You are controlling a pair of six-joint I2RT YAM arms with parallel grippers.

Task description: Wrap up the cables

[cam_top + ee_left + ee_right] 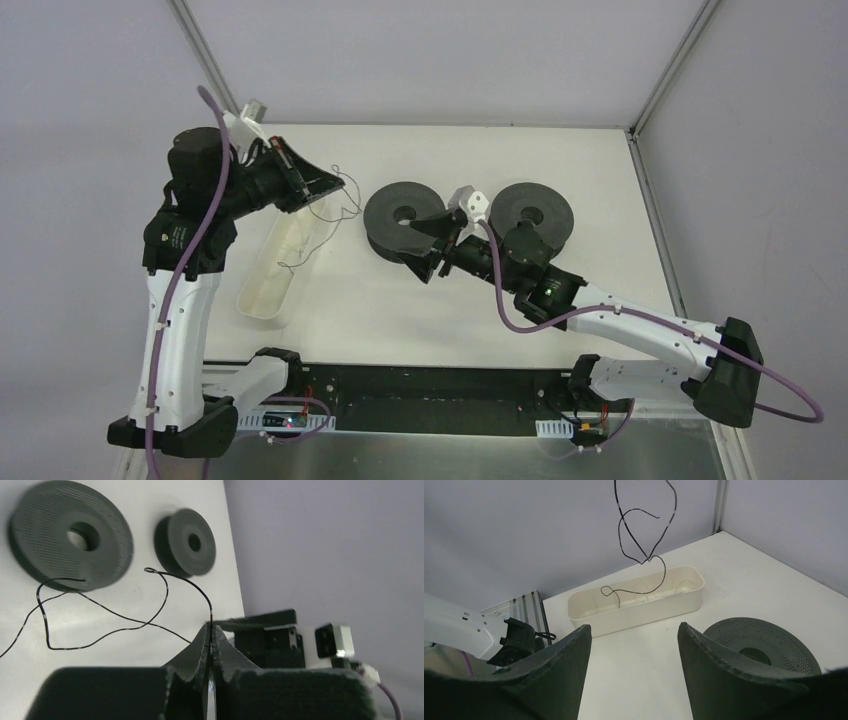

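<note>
Left hand (212, 629) (cable (210, 615) pinched) over white table (600, 200), walls (450, 60) seemingly grey.

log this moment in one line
left gripper: shut on cable, up off table | right gripper: open, empty, by spool | cable: dangling toward tray, not yet wound

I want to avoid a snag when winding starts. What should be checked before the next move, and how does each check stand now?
1. Wire gripped by the left hand: ok, pinched between shut fingers.
2. Right hand free: ok, open and empty.
3. Wire untangled: not ok, it curls and crosses itself.
4. Wire clear of the tray: not ok, its lower end appears to hang into it.
5. Spool within reach: ok, the left spool lies flat right by the right hand.
</note>
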